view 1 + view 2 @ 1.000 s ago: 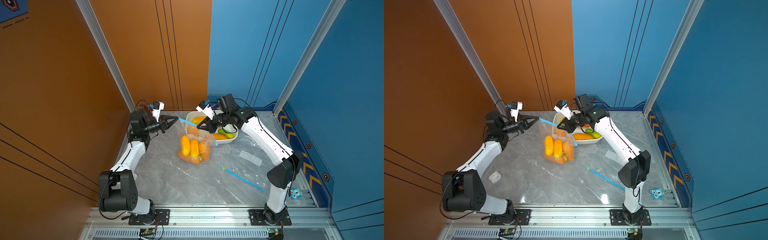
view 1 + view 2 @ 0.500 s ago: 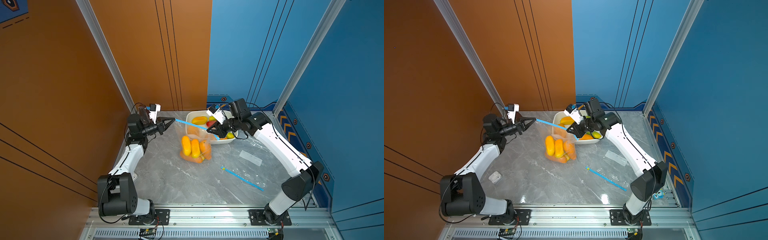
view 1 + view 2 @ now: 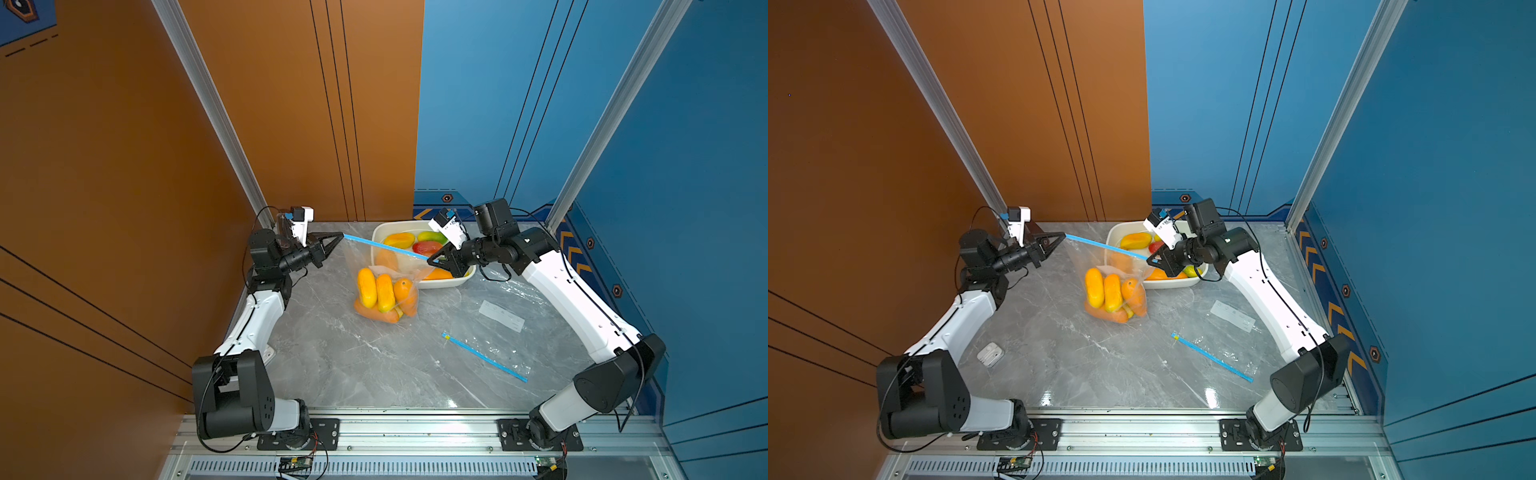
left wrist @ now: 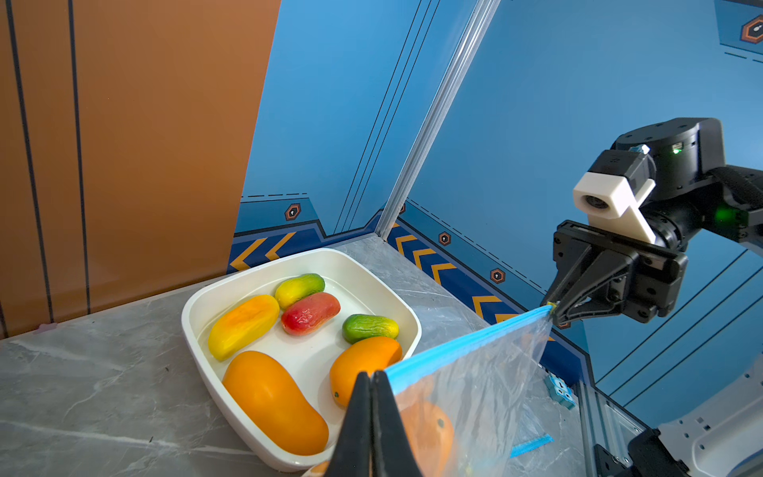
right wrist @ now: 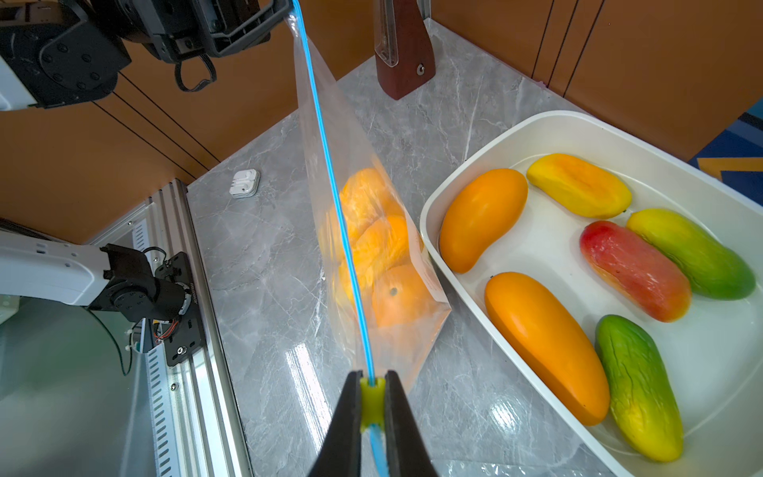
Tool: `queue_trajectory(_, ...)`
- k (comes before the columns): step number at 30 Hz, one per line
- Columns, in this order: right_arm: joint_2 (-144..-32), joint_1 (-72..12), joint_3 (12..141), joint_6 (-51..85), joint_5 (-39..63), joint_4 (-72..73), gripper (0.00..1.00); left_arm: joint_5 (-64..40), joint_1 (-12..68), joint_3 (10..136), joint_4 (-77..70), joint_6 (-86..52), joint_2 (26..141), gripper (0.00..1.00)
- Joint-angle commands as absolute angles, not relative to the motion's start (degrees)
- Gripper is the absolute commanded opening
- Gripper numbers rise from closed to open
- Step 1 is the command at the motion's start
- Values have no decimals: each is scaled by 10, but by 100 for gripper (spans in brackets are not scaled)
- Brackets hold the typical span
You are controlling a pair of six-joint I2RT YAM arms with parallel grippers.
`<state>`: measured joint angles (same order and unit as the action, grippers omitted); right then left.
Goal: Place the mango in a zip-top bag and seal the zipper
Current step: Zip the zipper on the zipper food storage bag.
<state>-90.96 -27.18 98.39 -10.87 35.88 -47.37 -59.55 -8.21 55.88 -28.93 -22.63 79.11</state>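
Above counter (image 3: 374,374), mango-filled zip-top bag (image 3: 386,291): left jaws clamp zipper (image 3: 382,246) at ten o'clock, right jaws pinch slider (image 5: 371,398) at three, taut for sealing.

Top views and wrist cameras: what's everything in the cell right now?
clear plastic zip-top bag: one, blue zipper, top pulled taut above the grey marble table.
bagged mangoes: at least four, yellow and orange, at its bottom.
yellow zipper slider: one, at the zipper's right-arm end.
white plastic tray: one, table's far side.
loose mangoes: six, two orange, one yellow-orange, one red, two green-yellow, in the tray.
second clear zip-top bag: one, blue zipper, flat near right arm.
small white case: one, beside left arm.
brown wooden wedge: one, far left corner.
left end effector: shut on the bag's zipper end.
right end effector: shut on the slider.
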Motion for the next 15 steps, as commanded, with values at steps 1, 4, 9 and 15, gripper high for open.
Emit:
queue_trajectory(1,-916,-281,988,-86,388,-477,32,-486,-108,544,-303,-245,749,0)
queue_trajectory(4,-908,-291,984,-38,410,-415,73,-399,-140,534,-295,-275,719,0)
queue_trajectory(9,-830,-296,923,12,252,-376,100,-255,-161,546,-189,-203,690,0)
queue_trajectory(15,-740,-291,782,90,57,-390,100,-216,-144,525,-177,-189,703,3)
